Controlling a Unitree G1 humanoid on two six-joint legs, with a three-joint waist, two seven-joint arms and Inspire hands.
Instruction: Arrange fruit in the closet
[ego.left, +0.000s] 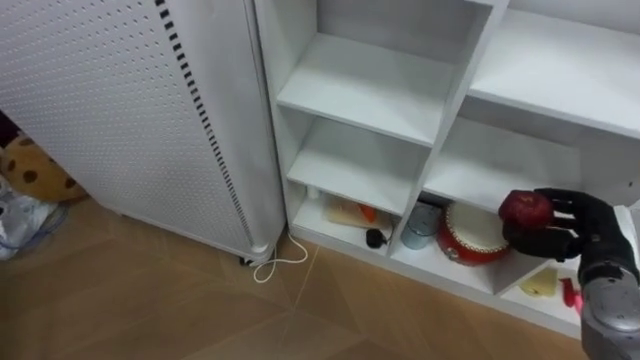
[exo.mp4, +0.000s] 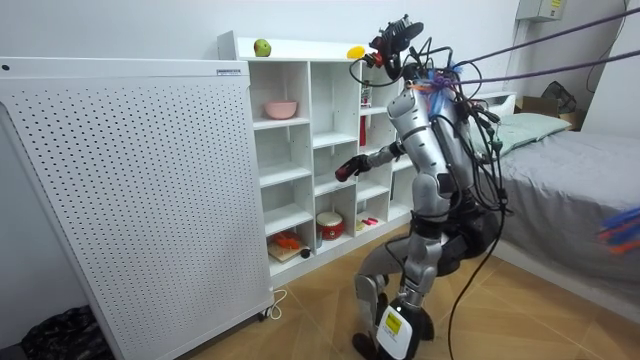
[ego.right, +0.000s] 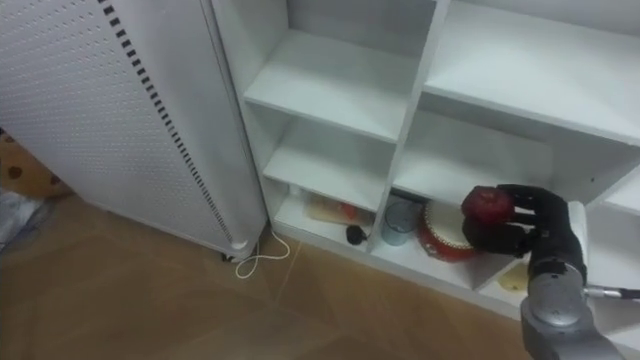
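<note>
Room: white open-shelved closet (ego.left: 440, 112) on a brown wood-pattern floor (ego.left: 150, 300), a white perforated panel (ego.left: 120, 110) standing just to its left, and a grey-covered bed (exo.mp4: 570, 165) behind the standing robot at the room view's right. Closet holdings: green apple (exo.mp4: 262, 47) and yellow fruit (exo.mp4: 355, 52) on top, pink bowl (exo.mp4: 281, 109) on an upper shelf, red round drum-shaped tin (ego.left: 470, 235) in a bottom compartment. Task item: dark red round apple (ego.left: 526, 209), held in the air before the lower compartments, with the right hand's (ego.left: 582, 233) black fingers curled round it.
</note>
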